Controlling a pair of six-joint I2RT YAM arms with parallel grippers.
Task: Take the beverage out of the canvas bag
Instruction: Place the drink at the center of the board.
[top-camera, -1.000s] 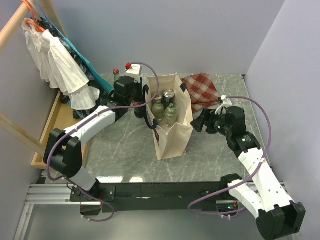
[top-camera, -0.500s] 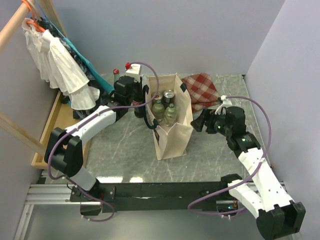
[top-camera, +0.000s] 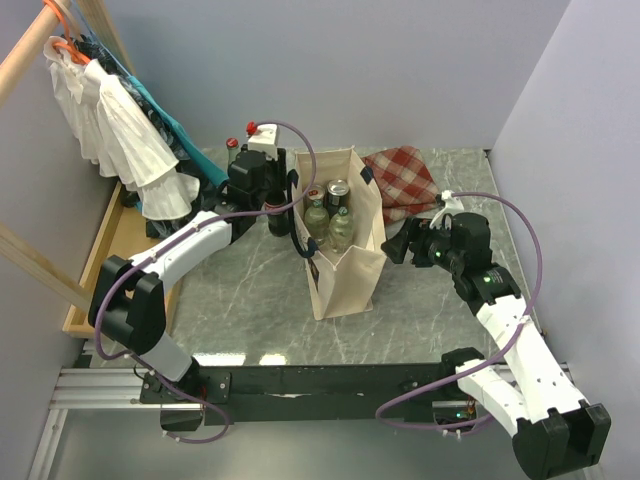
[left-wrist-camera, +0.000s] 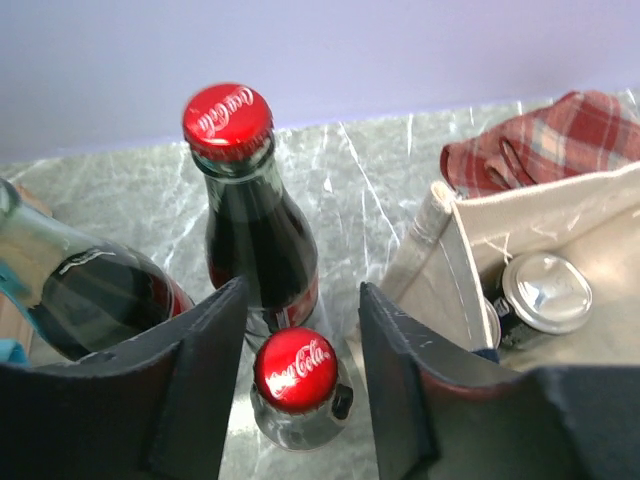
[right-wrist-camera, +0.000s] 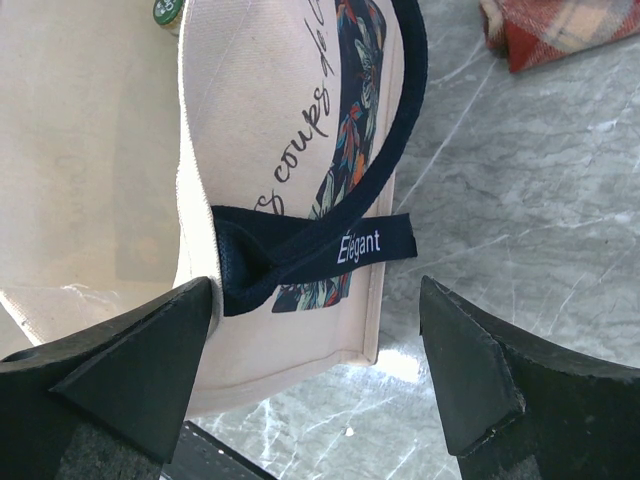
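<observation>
The cream canvas bag stands upright mid-table with a silver-topped can and glass bottles inside. A cola bottle with a red cap stands on the marble just left of the bag. My left gripper is open around that cap, with a gap on each side; from above, this gripper hides the bottle's top. Right of the bag, my right gripper is open and empty, facing the bag's printed broad side and navy handle.
Two more cola bottles stand just behind and left of the left gripper. A red checked cloth lies behind the bag. Hanging clothes and a wooden tray line the left wall.
The left gripper's jaws have spread apart off the cola bottle's neck, leaving it standing on the table. The right arm has not moved.
</observation>
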